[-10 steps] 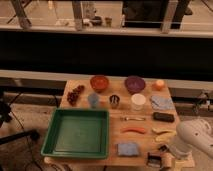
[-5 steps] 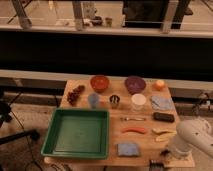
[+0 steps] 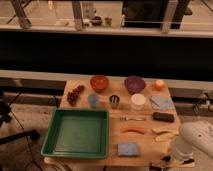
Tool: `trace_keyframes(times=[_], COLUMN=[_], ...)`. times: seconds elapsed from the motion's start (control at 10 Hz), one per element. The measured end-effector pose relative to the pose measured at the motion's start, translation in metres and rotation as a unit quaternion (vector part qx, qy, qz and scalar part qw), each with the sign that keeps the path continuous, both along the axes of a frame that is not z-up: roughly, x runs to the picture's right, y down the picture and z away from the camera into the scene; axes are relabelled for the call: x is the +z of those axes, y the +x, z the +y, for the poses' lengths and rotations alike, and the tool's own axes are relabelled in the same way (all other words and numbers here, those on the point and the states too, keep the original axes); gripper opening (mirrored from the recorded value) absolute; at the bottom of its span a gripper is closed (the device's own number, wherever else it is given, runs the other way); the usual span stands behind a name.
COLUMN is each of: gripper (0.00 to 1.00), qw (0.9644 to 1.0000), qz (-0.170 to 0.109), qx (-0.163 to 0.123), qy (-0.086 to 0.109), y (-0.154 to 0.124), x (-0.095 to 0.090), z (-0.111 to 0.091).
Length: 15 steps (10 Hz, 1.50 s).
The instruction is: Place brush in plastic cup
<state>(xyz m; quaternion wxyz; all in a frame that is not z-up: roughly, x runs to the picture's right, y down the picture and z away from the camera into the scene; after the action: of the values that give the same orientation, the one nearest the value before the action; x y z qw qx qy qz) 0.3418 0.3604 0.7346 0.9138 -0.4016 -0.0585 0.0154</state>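
— Looking for the brush (image 3: 164, 160): where does it lie?
— At the near right corner of the table (image 3: 150, 142). It is a slim dark thing lying flat on the wood, right of the blue sponge (image 3: 128, 149) and in front of the banana (image 3: 165, 134).
— And the pincer (image 3: 181, 159)?
— Low over that same corner, at the end of the white arm (image 3: 197, 139), right by the brush. It is shut, but I cannot tell whether it is holding anything, nor whether it touches the brush.
— The cup (image 3: 93, 100)?
— Upright, well apart from the brush, toward the far left. It stands behind the green tray (image 3: 80, 111), right of the grapes (image 3: 75, 94) and in front of the red bowl (image 3: 99, 82). A metal cup (image 3: 114, 101) stands near it on the right, then a white cup (image 3: 138, 101).
— Anything between cup and brush?
— A thin utensil (image 3: 132, 119) and an orange carrot-like piece (image 3: 133, 130), mid-table
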Motion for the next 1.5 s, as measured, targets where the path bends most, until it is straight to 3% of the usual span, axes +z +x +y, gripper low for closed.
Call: trace_keyframes(times=[0.5, 0.9, 1.5], gripper=[0.0, 0.0, 0.0], qw=[0.9997, 0.9992, 0.9943], qz=[-0.015, -0.021, -0.072], qx=[0.007, -0.01, -0.074], qy=[0.02, 0.032, 0.027], y=[-0.005, -0.016, -0.102], x=[-0.022, -0.037, -0.018], z=[-0.02, -0.039, -0.043])
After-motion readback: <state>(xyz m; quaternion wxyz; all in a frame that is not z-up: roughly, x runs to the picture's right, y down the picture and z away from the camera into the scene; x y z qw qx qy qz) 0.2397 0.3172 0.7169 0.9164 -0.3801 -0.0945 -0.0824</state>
